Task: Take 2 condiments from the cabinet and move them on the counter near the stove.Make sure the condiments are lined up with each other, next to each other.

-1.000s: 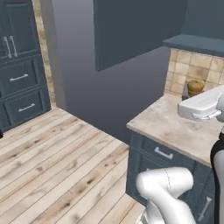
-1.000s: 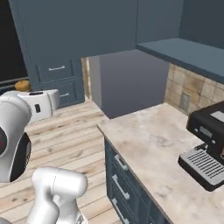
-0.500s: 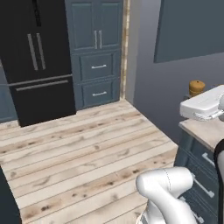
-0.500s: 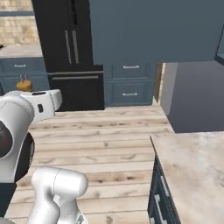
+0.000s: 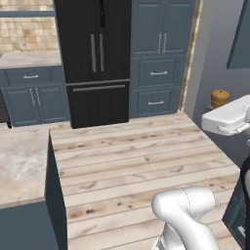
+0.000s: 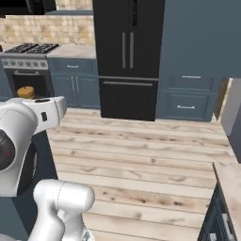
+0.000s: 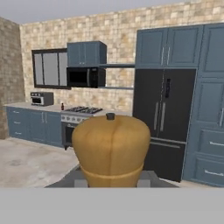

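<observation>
One tan-orange bottle [image 7: 111,148] sits pinched in the pincer [image 7: 110,181], its rounded top with a small dark nub filling the middle of the hand view. It stands upright, held up in the air over the wooden floor [image 5: 132,156], well away from any tabletop. From the left base view the bottle [image 5: 219,97] peeks above the white forearm [image 5: 227,116], which stretches out level at about chest height; from the right base view it [image 6: 26,92] shows just past the arm's wrist [image 6: 47,110]. Beyond it stands the black fridge [image 7: 164,118], with blue-grey cupboards [image 7: 210,109] to its right. Far off to the left are the stove [image 7: 81,120] with its black grates, a slim dark bottle [image 7: 62,106] on the tabletop [image 7: 41,106] beside it, and a microwave [image 7: 85,77] above.
</observation>
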### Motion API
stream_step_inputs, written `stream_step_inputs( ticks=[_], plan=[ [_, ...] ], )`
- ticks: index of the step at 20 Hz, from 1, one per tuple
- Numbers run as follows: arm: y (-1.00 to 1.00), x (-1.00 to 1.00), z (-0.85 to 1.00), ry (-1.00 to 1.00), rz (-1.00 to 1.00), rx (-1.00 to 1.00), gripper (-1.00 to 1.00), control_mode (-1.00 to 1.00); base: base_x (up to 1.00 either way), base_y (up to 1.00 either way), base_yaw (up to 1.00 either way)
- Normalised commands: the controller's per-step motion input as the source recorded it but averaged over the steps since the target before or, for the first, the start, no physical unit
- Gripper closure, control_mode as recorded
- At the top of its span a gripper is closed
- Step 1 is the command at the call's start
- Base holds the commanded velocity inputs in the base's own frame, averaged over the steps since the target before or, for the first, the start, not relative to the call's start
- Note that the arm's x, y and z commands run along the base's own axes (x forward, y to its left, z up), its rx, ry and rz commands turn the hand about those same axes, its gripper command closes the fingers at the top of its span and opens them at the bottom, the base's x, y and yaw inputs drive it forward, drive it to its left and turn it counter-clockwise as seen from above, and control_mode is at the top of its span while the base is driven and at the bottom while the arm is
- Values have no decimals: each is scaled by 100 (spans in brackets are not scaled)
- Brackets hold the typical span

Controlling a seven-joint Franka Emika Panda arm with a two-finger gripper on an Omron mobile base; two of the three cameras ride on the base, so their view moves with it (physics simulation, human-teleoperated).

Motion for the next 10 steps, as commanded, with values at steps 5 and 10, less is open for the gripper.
stream_step_inputs(
  ticks=[5,10],
  plan=[
    [0,0,0,0,0,0,100,100,23,31,7],
    [0,0,0,0,0,0,100,100,73,27,0]
  ],
)
